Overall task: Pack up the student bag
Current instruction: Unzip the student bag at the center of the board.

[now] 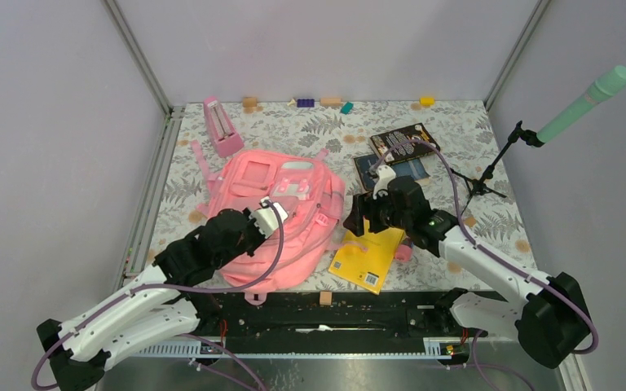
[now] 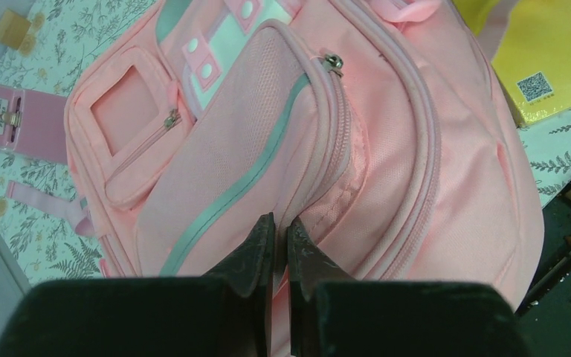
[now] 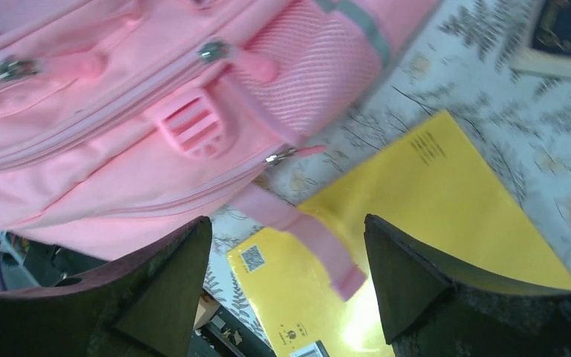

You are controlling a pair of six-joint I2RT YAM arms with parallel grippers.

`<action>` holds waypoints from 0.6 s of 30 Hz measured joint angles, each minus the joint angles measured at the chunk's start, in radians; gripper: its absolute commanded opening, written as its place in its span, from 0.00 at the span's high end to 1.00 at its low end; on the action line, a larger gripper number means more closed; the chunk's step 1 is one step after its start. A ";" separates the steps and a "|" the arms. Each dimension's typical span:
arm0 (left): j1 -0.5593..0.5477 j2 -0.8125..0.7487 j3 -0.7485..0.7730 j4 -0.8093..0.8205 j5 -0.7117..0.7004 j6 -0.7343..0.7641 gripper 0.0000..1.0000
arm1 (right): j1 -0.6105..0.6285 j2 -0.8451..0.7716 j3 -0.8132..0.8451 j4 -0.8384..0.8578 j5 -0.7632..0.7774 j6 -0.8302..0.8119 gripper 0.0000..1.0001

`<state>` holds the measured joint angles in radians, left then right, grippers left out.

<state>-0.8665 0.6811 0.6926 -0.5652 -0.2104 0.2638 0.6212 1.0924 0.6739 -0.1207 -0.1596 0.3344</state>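
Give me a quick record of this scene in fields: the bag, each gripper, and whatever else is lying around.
bag: pink, lying front-up, left of centre
left gripper: shut, tips at the bag's front pocket
right gripper: open, holding nothing, above the strap and yellow book
yellow book: beside the bag on its right, strap lying across it
dark books: behind the yellow book
metronome: pink, behind the bag, far left
microphone: mint green, on a stand at the right
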 measured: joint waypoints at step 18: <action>0.005 -0.019 -0.008 -0.013 -0.005 0.010 1.00 | 0.000 0.426 0.245 0.204 -0.282 -0.201 0.30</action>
<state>-0.8619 0.6617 0.6842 -0.5781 -0.2150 0.2737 0.6216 1.5185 0.9192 0.0834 -0.4416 0.1333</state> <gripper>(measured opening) 0.039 0.728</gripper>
